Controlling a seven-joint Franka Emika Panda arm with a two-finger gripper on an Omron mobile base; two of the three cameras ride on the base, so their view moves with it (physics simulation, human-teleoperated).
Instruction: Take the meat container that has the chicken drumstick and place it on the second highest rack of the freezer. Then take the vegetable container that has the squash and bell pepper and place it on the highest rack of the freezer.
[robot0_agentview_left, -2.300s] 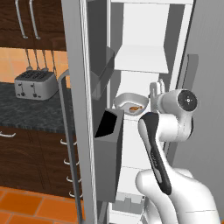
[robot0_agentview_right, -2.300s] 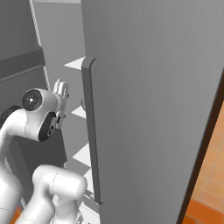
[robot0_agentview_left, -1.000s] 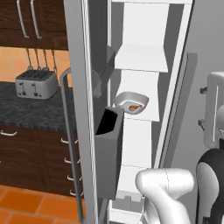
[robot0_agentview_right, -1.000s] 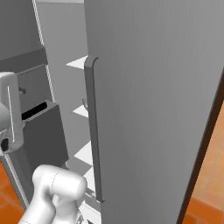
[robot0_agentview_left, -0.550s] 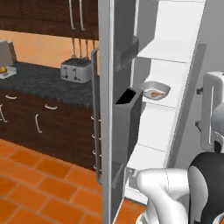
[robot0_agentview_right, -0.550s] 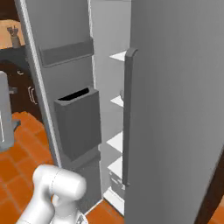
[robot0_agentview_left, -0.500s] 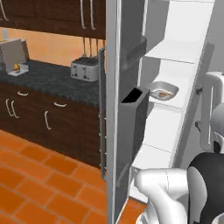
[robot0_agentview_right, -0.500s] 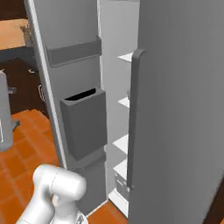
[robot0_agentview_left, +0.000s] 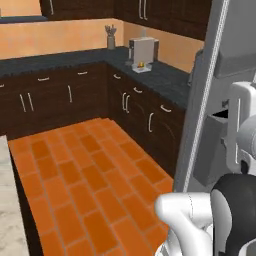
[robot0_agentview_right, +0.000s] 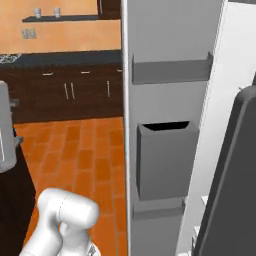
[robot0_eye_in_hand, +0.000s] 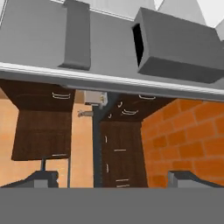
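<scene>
Left base view: dark cabinets (robot0_agentview_left: 75, 97) run along the upper left and centre under a dark counter (robot0_agentview_left: 60, 60). A jar of utensils (robot0_agentview_left: 110, 42) and a white appliance (robot0_agentview_left: 143, 49) stand on the counter at top centre. Orange tile floor (robot0_agentview_left: 85, 175) covers the middle and lower left. The freezer door (robot0_agentview_left: 200, 120) stands open, seen edge-on as a tall grey slab at the right. A grey deep bin (robot0_agentview_left: 214, 152) hangs on its inner face. The white arm (robot0_agentview_left: 190, 220) sits at lower right.

Right base view: cabinets (robot0_agentview_right: 65, 92) and counter (robot0_agentview_right: 65, 57) cross the upper left, with floor (robot0_agentview_right: 85, 155) below them. The arm (robot0_agentview_right: 65, 215) is at lower left. The freezer door (robot0_agentview_right: 150, 30) fills the centre with its inner face toward the camera. A shallow bin (robot0_agentview_right: 170, 70) is mounted on it, with the deep bin (robot0_agentview_right: 165, 160) below, open at the top; I cannot see into it. A white freezer wall (robot0_agentview_right: 220, 100) rises right of the door.

Hand view (rolled): the freezer door (robot0_eye_in_hand: 109, 39) lies across the top, shallow bin (robot0_eye_in_hand: 76, 35) at upper left, deep bin (robot0_eye_in_hand: 175, 48) at upper right. Cabinets (robot0_eye_in_hand: 43, 127) are in the centre and floor (robot0_eye_in_hand: 188, 135) at right. Gripper (robot0_eye_in_hand: 114, 178): the two fingertips (robot0_eye_in_hand: 41, 177) stand far apart at the bottom corners, so the jaws are apart with nothing between them.
</scene>
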